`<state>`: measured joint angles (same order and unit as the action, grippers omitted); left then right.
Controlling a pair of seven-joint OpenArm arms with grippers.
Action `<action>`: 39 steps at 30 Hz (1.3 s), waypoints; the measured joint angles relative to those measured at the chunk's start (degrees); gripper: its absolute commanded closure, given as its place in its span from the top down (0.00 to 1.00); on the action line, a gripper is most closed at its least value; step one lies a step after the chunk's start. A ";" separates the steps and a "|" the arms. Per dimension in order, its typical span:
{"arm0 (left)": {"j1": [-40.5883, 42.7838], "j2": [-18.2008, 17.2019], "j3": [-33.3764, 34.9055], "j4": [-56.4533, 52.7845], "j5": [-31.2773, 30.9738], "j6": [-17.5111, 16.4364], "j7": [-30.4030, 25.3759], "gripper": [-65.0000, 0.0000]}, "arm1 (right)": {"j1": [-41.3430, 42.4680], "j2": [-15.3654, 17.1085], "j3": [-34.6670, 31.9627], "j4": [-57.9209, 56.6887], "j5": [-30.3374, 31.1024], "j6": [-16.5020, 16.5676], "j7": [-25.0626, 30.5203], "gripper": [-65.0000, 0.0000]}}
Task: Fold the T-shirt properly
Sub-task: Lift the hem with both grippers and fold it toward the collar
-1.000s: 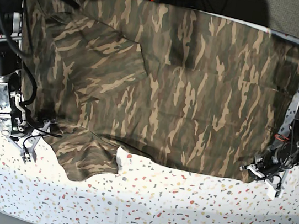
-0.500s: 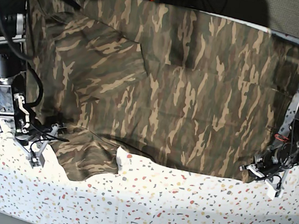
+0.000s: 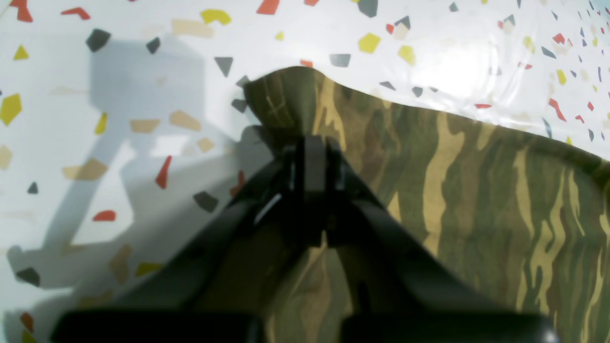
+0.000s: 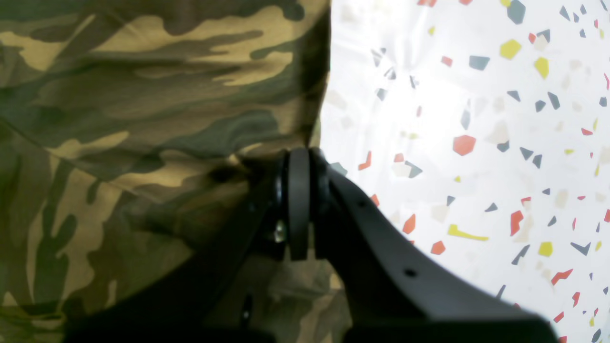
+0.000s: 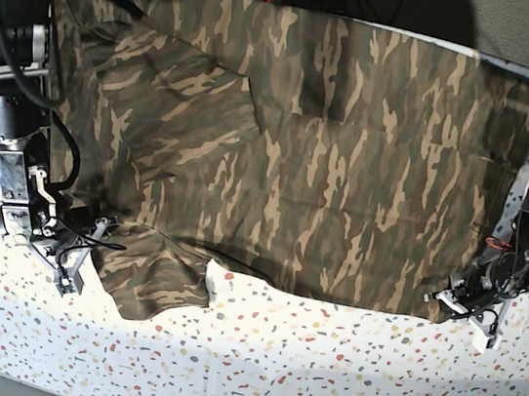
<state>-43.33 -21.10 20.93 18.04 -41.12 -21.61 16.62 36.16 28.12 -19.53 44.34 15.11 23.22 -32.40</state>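
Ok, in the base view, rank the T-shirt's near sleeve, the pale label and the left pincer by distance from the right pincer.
1. Near sleeve, beside the right pincer.
2. Pale label, mid front edge.
3. Left pincer, view's far right.

The camouflage T-shirt (image 5: 300, 154) lies spread flat, olive, brown and tan streaks across it. Its lower corner is pinched in the closed left gripper (image 3: 310, 152), peaking just ahead of the tips. A sleeve edge sits clamped in the closed right gripper (image 4: 298, 166), cloth to its left.
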 measured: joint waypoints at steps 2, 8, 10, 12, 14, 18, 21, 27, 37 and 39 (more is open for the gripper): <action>-0.02 0.00 0.00 0.00 0.00 0.00 0.00 0.00 | 0.02 0.00 0.00 0.00 0.00 -0.02 -0.09 0.00; -0.28 0.00 0.00 0.00 0.00 0.00 0.04 0.00 | -0.02 0.00 0.00 1.29 -0.11 0.00 -1.14 0.00; -0.31 0.00 0.00 0.00 0.00 0.00 0.15 0.00 | 0.02 0.02 0.00 2.58 -0.17 0.00 -2.05 0.00; -0.33 -0.02 0.00 0.00 0.00 0.02 1.40 0.00 | 0.00 0.02 0.00 3.72 -0.15 0.00 -2.47 0.00; -0.31 -0.07 0.00 0.00 0.00 0.00 1.57 0.00 | -0.22 0.15 0.00 4.92 -0.55 0.00 -2.58 0.00; -0.31 -0.50 0.00 0.31 0.00 -0.02 3.23 0.00 | -0.33 0.33 0.00 6.05 -2.95 0.00 -3.93 0.00; -0.11 -1.42 0.00 2.29 0.00 0.02 6.51 0.00 | -0.31 0.31 0.00 7.13 -2.97 0.02 -4.07 0.00; 0.11 -3.08 0.00 8.92 0.26 0.00 13.03 0.00 | -2.73 0.90 0.00 12.61 -3.17 -0.02 -4.07 0.00; 11.34 -5.95 0.11 27.04 0.55 -0.02 16.63 0.00 | -16.83 5.40 0.02 32.09 -6.34 -2.97 -6.73 0.00; 13.79 -7.67 0.13 31.85 0.33 -0.11 16.46 0.00 | -19.50 6.62 1.05 35.28 -6.71 -3.63 -7.06 0.00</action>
<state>-29.54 -28.77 21.06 49.89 -40.80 -21.71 33.08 16.67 34.74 -18.48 79.61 8.40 19.59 -39.46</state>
